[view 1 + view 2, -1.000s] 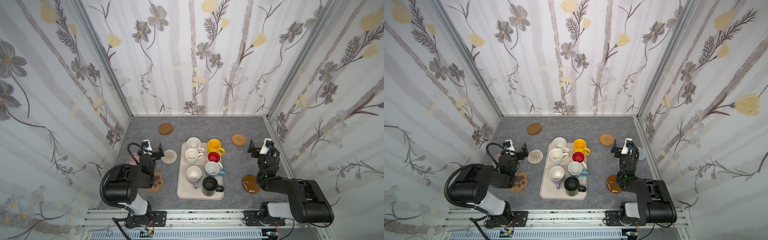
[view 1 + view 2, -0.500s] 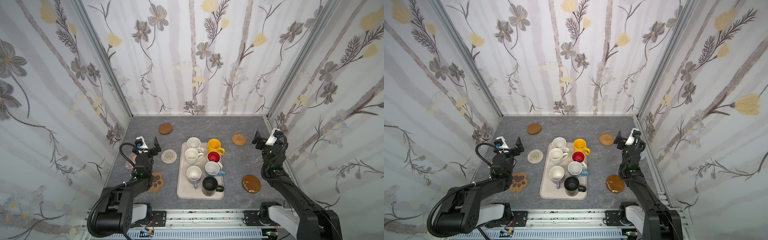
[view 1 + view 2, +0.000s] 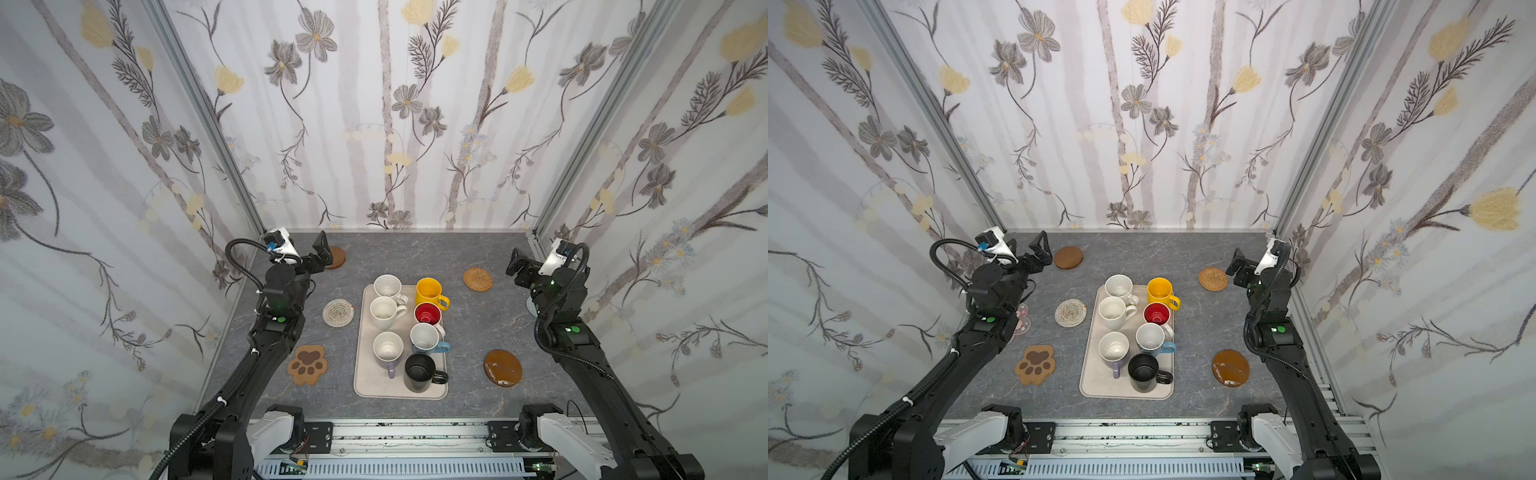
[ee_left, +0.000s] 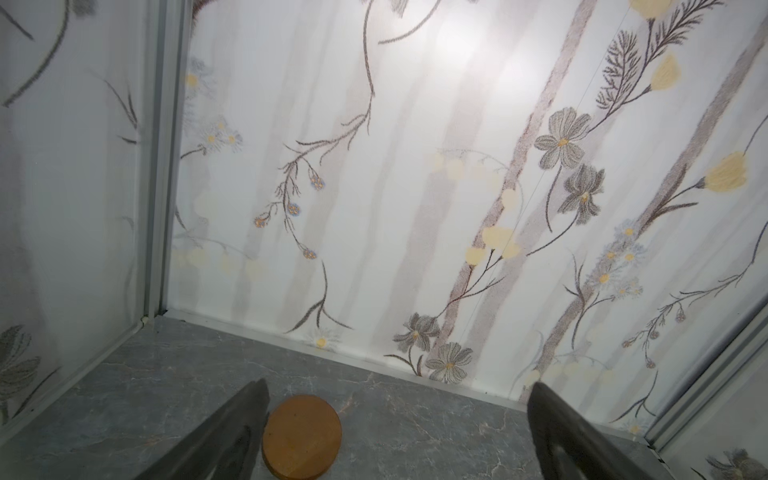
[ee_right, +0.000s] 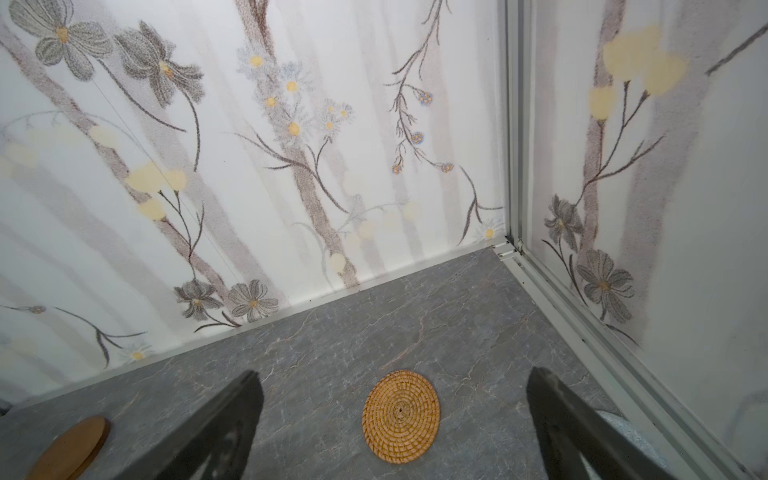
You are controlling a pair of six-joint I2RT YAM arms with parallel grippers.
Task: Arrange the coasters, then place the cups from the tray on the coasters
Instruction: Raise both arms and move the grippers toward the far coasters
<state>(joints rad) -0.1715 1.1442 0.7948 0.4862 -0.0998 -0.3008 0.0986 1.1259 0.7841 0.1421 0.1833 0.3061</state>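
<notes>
All seven cups stand upright on the beige tray, which lies in the middle of the grey marbled tabletop. Along the tray's left side, back to front, are the speckled white cup, the plain cream cup and the lavender cup (its colour shows only on the handle and outer wall). Along the right side are the yellow cup, the red-inside white cup, the light blue cup and, at the front, the black cup.

The coasters lie flat on the tabletop around the tray. To its left are the brown wooden disc near the back wall, the whitish crocheted round just beside the tray, and the brown paw nearer the front. The pink flower is half hidden behind the left arm. To the right are the woven rattan disc at the back and the glossy amber disc, streaked with glare, at the front. The grey-blue round is mostly covered by the right arm.

The left pincer is spread wide and holds nothing, raised close to the wooden disc. The right pincer is likewise released and empty, and its wrist view shows the rattan disc between its fingers.
</notes>
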